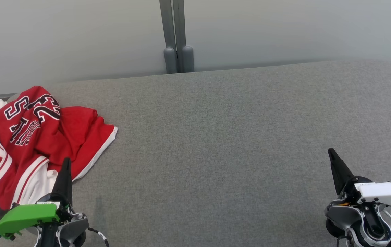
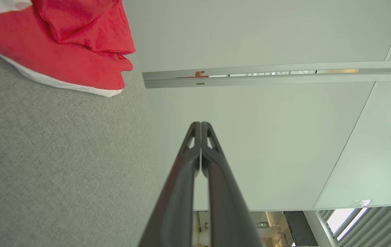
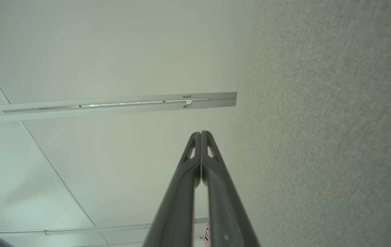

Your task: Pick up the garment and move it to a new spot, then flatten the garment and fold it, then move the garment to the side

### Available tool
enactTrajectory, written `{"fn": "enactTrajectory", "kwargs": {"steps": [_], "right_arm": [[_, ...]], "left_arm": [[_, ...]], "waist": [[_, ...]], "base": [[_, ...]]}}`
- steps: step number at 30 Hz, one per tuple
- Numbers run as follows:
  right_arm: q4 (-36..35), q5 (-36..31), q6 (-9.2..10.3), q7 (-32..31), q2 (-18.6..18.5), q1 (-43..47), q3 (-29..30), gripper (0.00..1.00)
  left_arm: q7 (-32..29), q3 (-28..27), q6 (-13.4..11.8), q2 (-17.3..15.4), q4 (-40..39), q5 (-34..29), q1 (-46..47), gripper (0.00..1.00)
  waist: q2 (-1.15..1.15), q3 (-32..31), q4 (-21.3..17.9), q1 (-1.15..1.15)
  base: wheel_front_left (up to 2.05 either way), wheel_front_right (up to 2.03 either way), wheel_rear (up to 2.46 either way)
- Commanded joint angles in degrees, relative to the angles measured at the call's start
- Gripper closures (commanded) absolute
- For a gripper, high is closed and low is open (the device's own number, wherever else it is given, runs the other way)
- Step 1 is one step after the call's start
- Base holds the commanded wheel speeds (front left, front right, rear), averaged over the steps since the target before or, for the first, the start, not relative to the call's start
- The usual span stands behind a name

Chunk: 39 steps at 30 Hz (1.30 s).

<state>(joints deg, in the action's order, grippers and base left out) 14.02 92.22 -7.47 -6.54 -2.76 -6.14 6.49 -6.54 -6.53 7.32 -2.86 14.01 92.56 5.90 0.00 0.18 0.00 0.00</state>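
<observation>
One crumpled red fabric jersey (image 1: 41,137), white-trimmed and black-lettered, lies on a coarse-woven grey surface (image 1: 216,154). Two tapered dark claws, left gripper (image 1: 66,163) and right gripper (image 1: 330,151), are clenched empty.

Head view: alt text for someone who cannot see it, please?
A crumpled red and white jersey lies at the left of a grey fabric surface. The shut left tool is by its near edge, the shut right tool far right.
</observation>
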Motion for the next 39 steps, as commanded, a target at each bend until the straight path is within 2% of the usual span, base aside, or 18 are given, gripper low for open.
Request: {"fn": "enactTrajectory", "kwargs": {"steps": [1, 20, 21, 25, 32, 39], "right_arm": [[0.08, 0.40, -0.05, -0.13, -0.25, -0.28, 0.05, 1.00], [0.08, 0.40, -0.05, -0.13, -0.25, -0.28, 0.05, 1.00], [0.02, 0.00, 0.00, 0.00, 0.01, 0.01, 0.00, 0.00], [1.74, -0.06, 0.01, 0.11, 0.52, 1.43, -0.22, 0.00], [0.80, -1.33, 0.00, 2.14, 0.45, 2.00, -1.78, 0.00], [-0.55, -6.64, 0.00, 4.07, 0.38, 2.49, -2.85, 0.00]], "left_arm": [[-0.12, -0.05, 0.38, -0.06, 0.05, -0.31, 0.79, 1.00], [-0.12, -0.05, 0.38, -0.06, 0.05, -0.31, 0.79, 1.00], [0.01, 0.00, -0.01, 0.00, 0.02, 0.00, 0.00, 0.00], [0.17, 0.28, -0.23, 0.42, 1.79, 0.00, -1.38, 0.00], [2.19, 1.72, -0.19, 0.36, 0.73, -0.85, -2.07, 0.00], [4.11, 3.27, -0.15, 0.31, -0.40, -4.42, -2.47, 0.00]], "waist": [[0.00, 0.00, 0.00, 0.00], [0.00, 0.00, 0.00, 0.00], [0.00, 0.00, 0.00, 0.00], [0.00, 0.00, 0.00, 0.00], [0.00, -0.02, 0.07, 0.00], [0.00, -0.04, 0.19, 0.00]], "base": [[0.00, 0.00, 0.00], [0.00, 0.00, 0.00], [0.00, 0.00, 0.00], [0.00, 0.00, 0.00], [0.00, 0.00, 0.00], [0.00, 0.00, 0.00]]}}
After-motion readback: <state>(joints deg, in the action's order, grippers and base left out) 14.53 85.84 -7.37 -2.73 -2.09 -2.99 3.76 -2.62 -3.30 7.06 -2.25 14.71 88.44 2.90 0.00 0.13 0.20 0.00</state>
